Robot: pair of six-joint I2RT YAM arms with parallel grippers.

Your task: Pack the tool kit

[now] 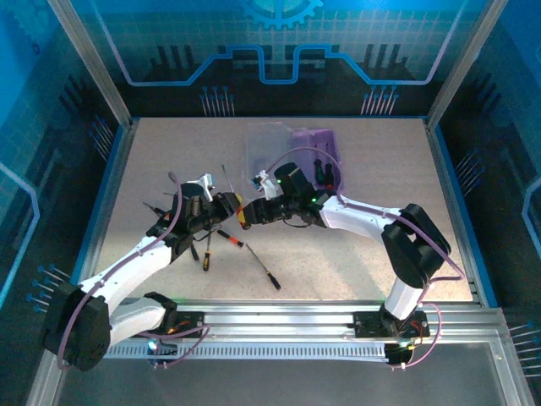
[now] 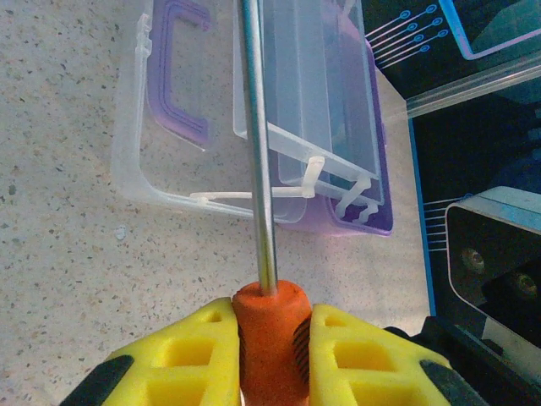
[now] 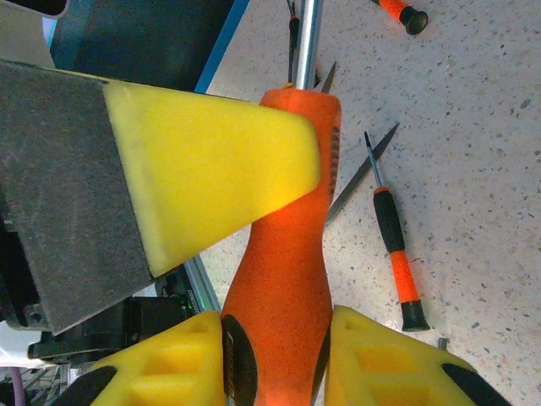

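Beige speckled bench (image 1: 372, 254) carries everything. The left arm (image 1: 127, 271) slants up from its base toward the middle. The right arm (image 1: 363, 216) climbs to a bent elbow and then reaches leftward, so the two wrists meet nose to nose near the centre.

The tool kit (image 1: 296, 148) lies open just beyond them, toward the far side of the bench. In the left wrist view its translucent purple base (image 2: 372, 186) sits to the right and its clear lid (image 2: 139, 144) is folded out to the left, with the purple handle (image 2: 161, 85) there.

Between the arms is one orange-handled screwdriver (image 1: 243, 211), its steel shaft aimed at the kit. The left gripper (image 2: 270, 347) is opening its yellow jaws around the handle's shaft end. The right gripper (image 3: 275, 364) brackets the fatter butt; its jaws seem to press both sides, though the close view leaves some doubt.

Loose screwdrivers (image 1: 254, 258) with orange-black handles lie nearer the bases.
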